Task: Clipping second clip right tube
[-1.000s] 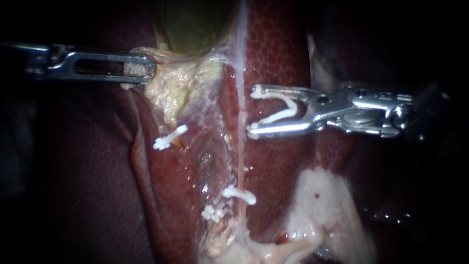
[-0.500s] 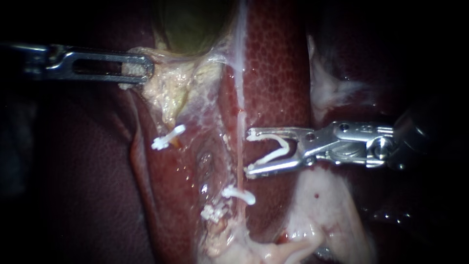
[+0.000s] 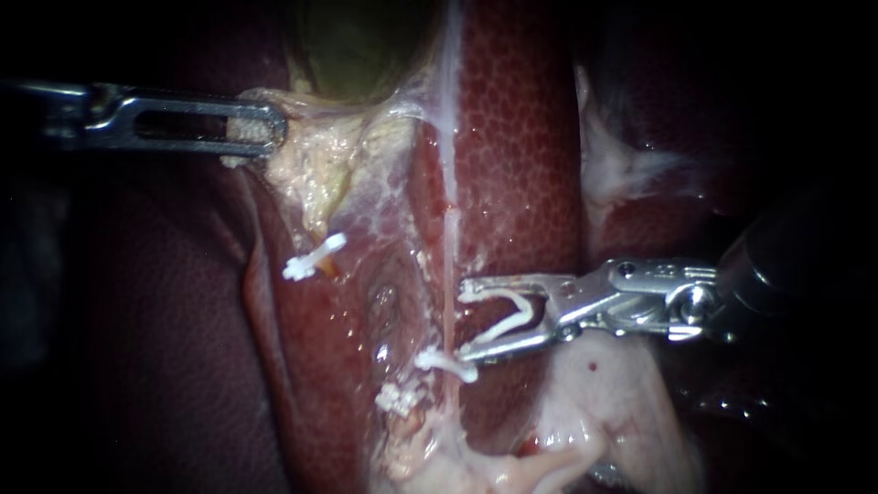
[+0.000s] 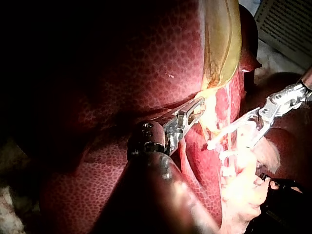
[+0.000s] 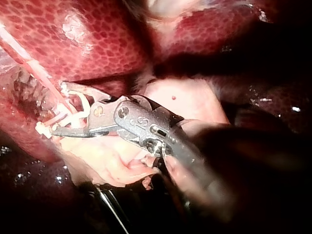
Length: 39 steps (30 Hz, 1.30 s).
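Right instrument [image 3: 464, 322] comes in from the right, jaws spread wide and holding an open clip [image 3: 508, 316], one leg seated on each jaw. The clip tips sit at the right tube [image 3: 449, 247]; I can't tell if the tube is inside the legs yet. The lower jaw tip is just beside the lower clip [image 3: 448, 364] already on that tube. The tube runs down the liver [image 3: 521, 137] from the gallbladder [image 3: 366, 46]. Left instrument [image 3: 273, 128] jaws are clamped on pale tissue [image 3: 315, 169] under the gallbladder. The left clip [image 3: 315, 257] is well apart from the right instrument.
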{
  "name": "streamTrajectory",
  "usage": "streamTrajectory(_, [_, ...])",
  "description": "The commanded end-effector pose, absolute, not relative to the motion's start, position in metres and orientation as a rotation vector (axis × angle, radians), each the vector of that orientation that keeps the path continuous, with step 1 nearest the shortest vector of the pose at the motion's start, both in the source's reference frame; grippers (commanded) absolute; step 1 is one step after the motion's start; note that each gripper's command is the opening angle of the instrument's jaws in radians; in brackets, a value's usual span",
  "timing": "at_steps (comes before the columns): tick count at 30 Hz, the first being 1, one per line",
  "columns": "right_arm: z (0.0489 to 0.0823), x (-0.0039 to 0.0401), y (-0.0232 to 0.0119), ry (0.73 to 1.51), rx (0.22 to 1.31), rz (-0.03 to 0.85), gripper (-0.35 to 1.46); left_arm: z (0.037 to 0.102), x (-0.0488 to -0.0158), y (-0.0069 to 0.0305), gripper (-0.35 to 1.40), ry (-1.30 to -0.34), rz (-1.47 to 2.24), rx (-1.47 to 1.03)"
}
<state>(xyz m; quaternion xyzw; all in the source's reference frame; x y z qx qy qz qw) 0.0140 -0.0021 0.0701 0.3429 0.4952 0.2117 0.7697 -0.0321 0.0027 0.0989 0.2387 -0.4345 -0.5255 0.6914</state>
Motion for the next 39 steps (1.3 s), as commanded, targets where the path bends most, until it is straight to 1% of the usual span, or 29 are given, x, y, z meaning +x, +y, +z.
streamTrajectory(1, [0.0704,0.0142,-0.0024,1.074,0.75,0.459,0.56,0.0989,-0.0321,0.0027,-0.35,-0.971,-1.175,0.533])
streamTrajectory(10, [0.0723,0.0156,-0.0038,1.064,0.758,0.457,0.56,0.0988,-0.0321,0.0027,-0.35,-0.971,-1.175,0.533])
streamTrajectory(16, [0.0728,0.0167,-0.0042,1.058,0.763,0.463,0.56,0.0988,-0.0321,0.0027,-0.35,-0.971,-1.175,0.533])
streamTrajectory(23, [0.0734,0.0178,-0.0047,1.086,0.79,0.479,0.56,0.0988,-0.0321,0.0026,-0.35,-0.971,-1.175,0.533])
streamTrajectory(28, [0.0736,0.0183,-0.0046,1.118,0.803,0.494,0.54,0.0988,-0.0321,0.0026,-0.35,-0.971,-1.175,0.533])
streamTrajectory(35, [0.074,0.0185,-0.0048,1.124,0.806,0.491,0.49,0.0988,-0.0321,0.0026,-0.35,-0.971,-1.175,0.533])
streamTrajectory(39, [0.0744,0.0185,-0.005,1.125,0.809,0.483,0.41,0.0988,-0.0321,0.0026,-0.35,-0.971,-1.175,0.533])
